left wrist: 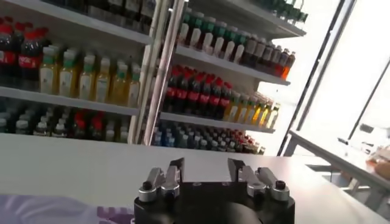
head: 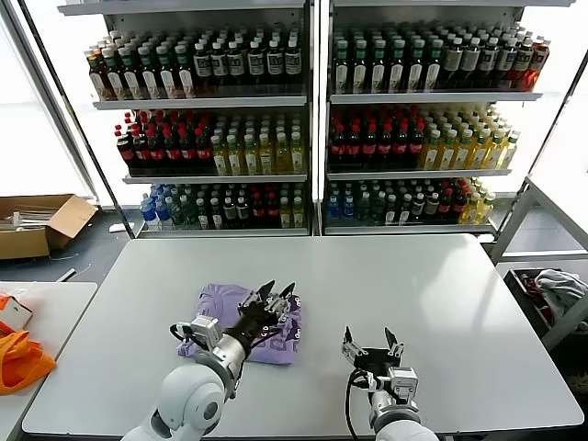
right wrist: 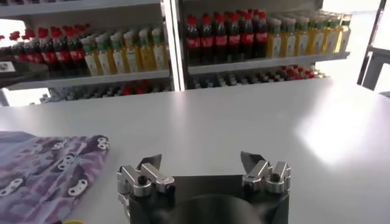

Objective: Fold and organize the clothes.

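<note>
Head view: folded lavender cotton T-shirt with darker purple print (head: pixel 225 317), lying left of centre on the white rectangular table (head: pixel 441 303). Left gripper (head: pixel 273 297) over the shirt's right part, jaws parted, holding nothing. Right gripper (head: pixel 369 344) wide open, empty, above bare tabletop.

Left wrist view: left gripper (left wrist: pixel 207 173) fingers apart, nothing between.

Right wrist view: right gripper (right wrist: pixel 201 165) spread wide; shirt (right wrist: pixel 42 170) beside it.

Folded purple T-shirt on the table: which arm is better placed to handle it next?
Probably the left. The left gripper is right over the folded T-shirt, jaws apart and empty. The right gripper sits open beside it, over bare table.
</note>
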Controlling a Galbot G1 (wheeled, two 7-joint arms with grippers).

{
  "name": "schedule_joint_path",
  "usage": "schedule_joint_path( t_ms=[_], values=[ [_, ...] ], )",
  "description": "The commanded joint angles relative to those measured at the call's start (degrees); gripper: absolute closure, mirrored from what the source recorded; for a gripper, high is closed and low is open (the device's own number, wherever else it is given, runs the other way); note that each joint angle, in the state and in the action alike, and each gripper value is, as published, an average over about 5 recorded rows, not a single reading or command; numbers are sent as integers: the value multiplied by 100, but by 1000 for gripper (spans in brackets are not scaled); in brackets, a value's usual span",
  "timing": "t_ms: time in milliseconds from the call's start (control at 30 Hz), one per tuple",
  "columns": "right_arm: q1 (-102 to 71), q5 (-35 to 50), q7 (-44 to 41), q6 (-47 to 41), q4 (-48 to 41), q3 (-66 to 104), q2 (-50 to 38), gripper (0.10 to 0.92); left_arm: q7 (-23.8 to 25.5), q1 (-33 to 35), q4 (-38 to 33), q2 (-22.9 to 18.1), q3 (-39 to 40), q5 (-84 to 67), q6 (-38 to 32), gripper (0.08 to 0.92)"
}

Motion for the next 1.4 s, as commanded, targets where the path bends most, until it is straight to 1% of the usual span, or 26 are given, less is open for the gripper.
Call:
schedule_joint_path(
  t_ms=[33, 233, 333, 433, 600, 700, 833, 1400],
  values=[
    [1238, 2536, 724, -172, -673, -497, 219, 203, -351, 413, -223, 234, -1062, 40, 42, 422],
    [1870, 3047, 955, -300, -1294, -1023, 426, 203, -427, 806, -264, 230, -1562, 454, 115, 252],
    [2054, 3246, 1021, -326, -1531, -1134, 499, 203, -402, 945, -300, 215, -1690, 578, 118, 195],
    [2115, 3341, 1028, -339, -1642, -1197, 509, 203, -402, 1030, -319, 209, -1807, 589, 133, 179],
    [2141, 3444, 1082, -360, -1737, -1226, 398, 203, -403, 1165, -330, 229, -1930, 592, 163, 177],
    [2155, 3495, 1101, -360, -1775, -1197, 327, 226, -404, 1214, -344, 231, -1966, 592, 190, 177],
    [2130, 3493, 1067, -355, -1745, -1184, 259, 324, -416, 1235, -323, 227, -1975, 591, 220, 177],
    [2097, 3215, 999, -460, -1548, -1110, -205, 817, -418, 1279, -314, 213, -2034, 556, 269, 177]
  ],
)
